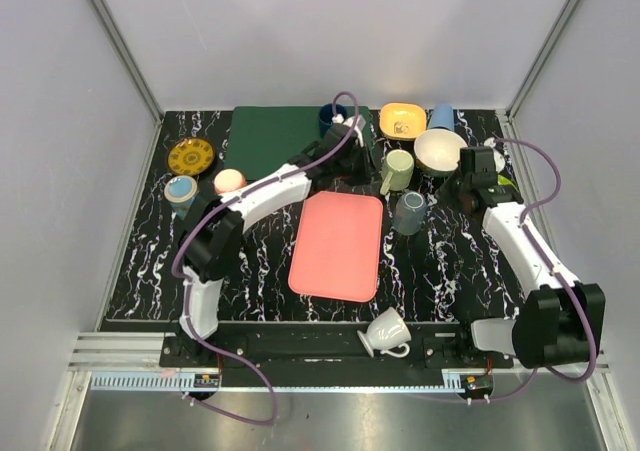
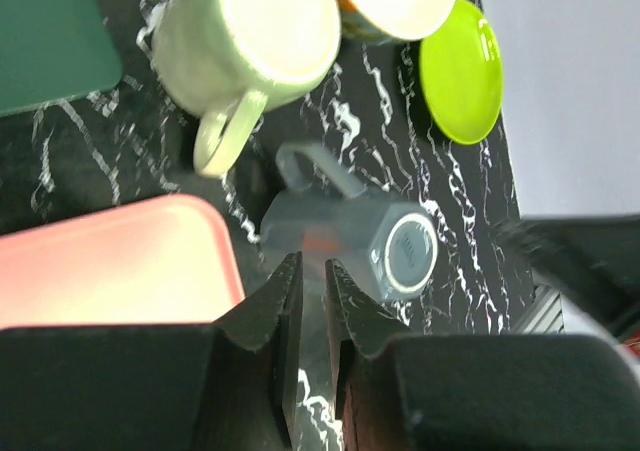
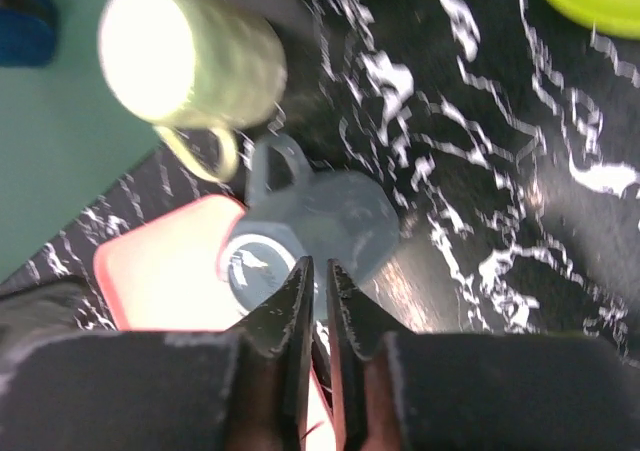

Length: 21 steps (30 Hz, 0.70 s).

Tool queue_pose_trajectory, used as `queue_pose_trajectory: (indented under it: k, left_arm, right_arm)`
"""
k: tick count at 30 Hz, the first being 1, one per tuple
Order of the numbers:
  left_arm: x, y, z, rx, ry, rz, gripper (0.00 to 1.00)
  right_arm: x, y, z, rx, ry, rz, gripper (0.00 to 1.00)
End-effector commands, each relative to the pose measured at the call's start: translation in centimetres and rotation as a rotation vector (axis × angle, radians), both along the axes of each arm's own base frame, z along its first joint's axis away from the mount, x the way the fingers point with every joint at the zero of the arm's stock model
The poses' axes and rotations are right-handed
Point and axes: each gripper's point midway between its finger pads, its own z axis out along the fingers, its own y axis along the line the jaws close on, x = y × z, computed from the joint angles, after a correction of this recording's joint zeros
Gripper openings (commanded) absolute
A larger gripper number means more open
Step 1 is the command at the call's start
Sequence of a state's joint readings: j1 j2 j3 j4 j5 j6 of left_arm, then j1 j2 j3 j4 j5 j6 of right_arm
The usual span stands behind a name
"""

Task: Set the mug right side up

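A grey mug (image 1: 409, 211) stands upside down on the black marbled table, base up, just right of the pink tray (image 1: 338, 244). In the left wrist view the grey mug (image 2: 335, 229) lies just beyond my fingertips, handle toward the pale green mug. In the right wrist view the grey mug (image 3: 335, 221) sits right ahead of my fingertips. My left gripper (image 1: 368, 159) (image 2: 312, 269) is shut and empty, above the table left of the mug. My right gripper (image 1: 462, 184) (image 3: 315, 269) is shut and empty, to the mug's right.
A pale green mug (image 1: 397, 169) stands behind the grey one. A white bowl (image 1: 440, 151), yellow bowl (image 1: 402, 121), blue cup (image 1: 441, 117) and lime plate (image 2: 460, 66) crowd the back right. A green mat (image 1: 270, 136) lies at the back. A white mug (image 1: 386, 333) rests at the near edge.
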<state>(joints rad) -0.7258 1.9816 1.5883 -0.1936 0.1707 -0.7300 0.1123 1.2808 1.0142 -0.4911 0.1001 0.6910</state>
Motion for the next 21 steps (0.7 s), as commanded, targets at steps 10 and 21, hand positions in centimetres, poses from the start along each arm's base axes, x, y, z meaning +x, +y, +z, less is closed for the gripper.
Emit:
queue_pose_trajectory:
  k: [10, 21]
  left_arm:
    - [0.8, -5.3, -2.9, 0.017, 0.019, -0.097, 0.13]
    - [-3.7, -8.4, -3.5, 0.004, 0.03, -0.23, 0.11]
  right_arm:
    - [0.2, 1.6, -7.3, 0.071, 0.145, 0.012, 0.13]
    - [1.3, 1.5, -8.0, 0.046, 0.164, 0.022, 0.2]
